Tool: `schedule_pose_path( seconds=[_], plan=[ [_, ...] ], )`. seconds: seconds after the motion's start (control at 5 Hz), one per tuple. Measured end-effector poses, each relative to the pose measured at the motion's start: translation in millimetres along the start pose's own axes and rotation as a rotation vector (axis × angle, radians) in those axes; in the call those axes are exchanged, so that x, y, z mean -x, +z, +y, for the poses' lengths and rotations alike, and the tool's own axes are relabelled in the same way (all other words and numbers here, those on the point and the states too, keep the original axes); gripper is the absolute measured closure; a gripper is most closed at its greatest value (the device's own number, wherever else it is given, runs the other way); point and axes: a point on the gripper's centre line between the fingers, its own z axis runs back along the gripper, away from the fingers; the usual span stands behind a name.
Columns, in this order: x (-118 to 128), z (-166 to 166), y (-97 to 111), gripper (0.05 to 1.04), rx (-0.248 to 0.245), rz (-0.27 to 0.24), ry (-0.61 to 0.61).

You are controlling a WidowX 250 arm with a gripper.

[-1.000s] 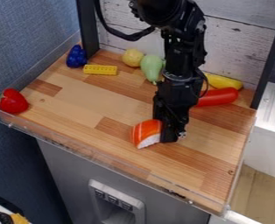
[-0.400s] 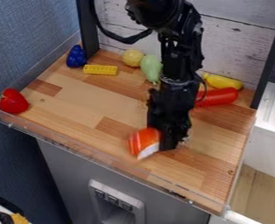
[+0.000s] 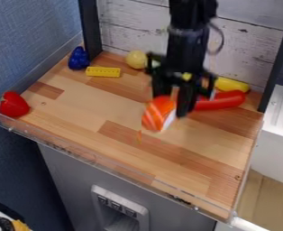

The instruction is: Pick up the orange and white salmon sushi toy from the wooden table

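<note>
Camera view: gripper (image 3: 173, 103) hangs over the middle of the board, arm entering from the top edge. State: closed on the sushi (image 3: 158, 114), an orange, white-striped toy with a white side facing picture right. The sushi sits at the fingertips, one finger at its upper edge, the other along its white side. Both are motion-blurred; height above the wood cannot be judged. Faint orange streak on the wood, below and left of the sushi.

Picture right of the gripper: red tube (image 3: 222, 100), lying lengthwise, near end partly covered by the gripper. Yellow piece (image 3: 231, 85) just behind it.

Upper left of the gripper, along the back: yellow ball (image 3: 136, 59); then yellow block (image 3: 103, 72), flat, studded on top; then blue toy (image 3: 79, 58), near the foot of a black post (image 3: 90, 27). Red pepper (image 3: 13, 104) at the board's far left corner, well apart from the rest.

Board (image 3: 78, 101): striped wood, clear lip (image 3: 102, 163) along the front. Behind: pale plank wall (image 3: 249, 45). Picture left: blue wall (image 3: 29, 45). Below the front: grey panel (image 3: 69, 176) with a recessed unit (image 3: 120, 208). Far right: white ribbed surface (image 3: 282, 108).
</note>
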Motion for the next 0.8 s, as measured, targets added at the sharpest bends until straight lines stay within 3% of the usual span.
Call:
schedule_pose_path(
  seconds=[0.2,0.4,0.6,0.8],
  plan=[
    [1.4,-3.4,18.2,0.558,0.02,-0.004,0.226],
    [0.6,17.9,26.1,0.558,0.033,0.0,0.355],
    [-3.7,50.1,43.5,0.558,0.048,-0.033,0.344],
    [-14.1,89.0,48.1,0.558,0.045,-0.029,0.216]
  ],
)
